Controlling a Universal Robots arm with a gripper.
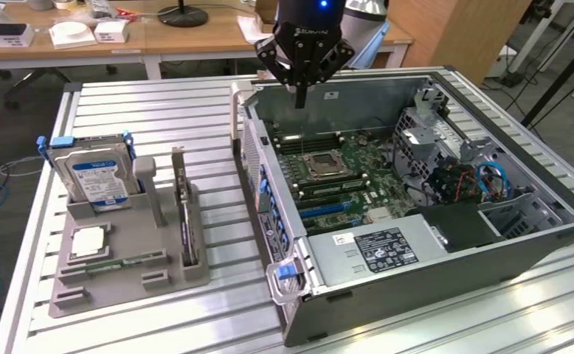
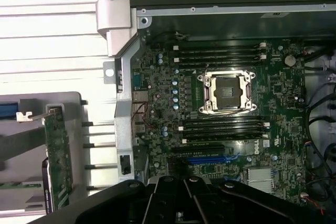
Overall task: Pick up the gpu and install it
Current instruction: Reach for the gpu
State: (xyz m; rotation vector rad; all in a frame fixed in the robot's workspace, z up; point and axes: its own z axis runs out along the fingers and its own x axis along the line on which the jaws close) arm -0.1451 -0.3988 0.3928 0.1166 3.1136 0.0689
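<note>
The gpu point(image 1: 183, 214) stands on edge in a slot of the grey holder point(image 1: 119, 291), at the exterior view's left of the open computer case point(image 1: 366, 276). In the wrist view the gpu point(image 2: 58, 156) shows as a thin card with a green board face. My gripper point(image 1: 300, 99) hangs above the far end of the case, well apart from the gpu. Its fingers are shut together and hold nothing. In the wrist view my gripper point(image 2: 181, 205) is over the motherboard point(image 2: 157, 98), near the blue slot point(image 2: 207, 158).
A silver hard drive point(image 1: 95, 177) with a blue label stands in the holder, with a processor chip point(image 1: 88, 242) and a memory stick point(image 1: 125, 262) lying in front of it. Cables point(image 1: 464, 181) and a drive cage fill the case's right side. Desks stand behind the slatted table.
</note>
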